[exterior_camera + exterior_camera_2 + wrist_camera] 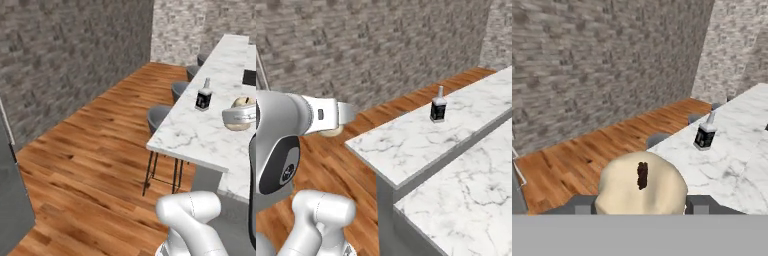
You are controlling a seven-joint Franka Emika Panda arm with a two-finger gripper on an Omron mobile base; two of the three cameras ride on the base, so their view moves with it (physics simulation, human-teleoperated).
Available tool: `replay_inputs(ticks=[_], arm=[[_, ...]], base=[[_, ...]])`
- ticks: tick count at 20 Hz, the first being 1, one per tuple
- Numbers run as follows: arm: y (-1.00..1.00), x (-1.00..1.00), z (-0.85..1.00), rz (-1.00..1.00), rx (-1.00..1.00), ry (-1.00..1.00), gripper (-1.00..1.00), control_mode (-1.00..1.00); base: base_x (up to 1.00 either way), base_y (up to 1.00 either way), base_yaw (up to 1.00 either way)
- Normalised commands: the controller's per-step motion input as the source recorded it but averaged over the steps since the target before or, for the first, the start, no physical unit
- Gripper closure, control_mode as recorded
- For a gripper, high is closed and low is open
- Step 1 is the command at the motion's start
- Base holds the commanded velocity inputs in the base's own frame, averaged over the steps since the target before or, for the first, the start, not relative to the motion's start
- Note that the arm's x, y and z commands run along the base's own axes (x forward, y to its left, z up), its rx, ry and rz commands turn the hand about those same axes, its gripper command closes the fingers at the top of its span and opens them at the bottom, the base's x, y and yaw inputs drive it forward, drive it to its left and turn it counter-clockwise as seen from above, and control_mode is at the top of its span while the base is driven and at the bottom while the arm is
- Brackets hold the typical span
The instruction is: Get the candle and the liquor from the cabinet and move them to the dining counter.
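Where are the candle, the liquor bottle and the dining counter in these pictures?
candle (643, 187): hand view, its tan top near the wick.
liquor bottle (203, 100): left base view, its dark body.
dining counter (406, 145): right base view, bare marble top.

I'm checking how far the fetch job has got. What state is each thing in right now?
Dark square-shouldered glass liquor bottle: upright on the counter, stopper in, nothing touching it.
Squat tan-yellow candle: held between the gripper's fingers, not yet set down.
Gripper: shut on the candle.
Long white grey-veined marble dining counter: carries the bottle.
Round grey bar stools: tucked against the counter's edge.
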Motion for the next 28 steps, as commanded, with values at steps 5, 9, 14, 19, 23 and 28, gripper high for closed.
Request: replay_inputs(ticks=[5, 9, 14, 19, 23, 28], arm=[[0.0, 0.0, 0.0, 0.0, 0.0, 0.0, 1.0, 1.0], [0.0, 0.0, 0.0, 0.0, 0.0, 0.0, 1.0, 1.0], [0.0, 0.0, 0.0, 0.0, 0.0, 0.0, 1.0, 1.0], [0.0, 0.0, 0.0, 0.0, 0.0, 0.0, 1.0, 1.0], [0.0, 0.0, 0.0, 0.0, 0.0, 0.0, 1.0, 1.0], [0.0, 0.0, 0.0, 0.0, 0.0, 0.0, 1.0, 1.0]], base=[[0.3, 0.55, -0.34], [0.38, 0.56, -0.33], [0.39, 0.57, -0.32], [0.38, 0.49, -0.33], [0.35, 0.46, -0.35], [0.35, 0.49, -0.35]])
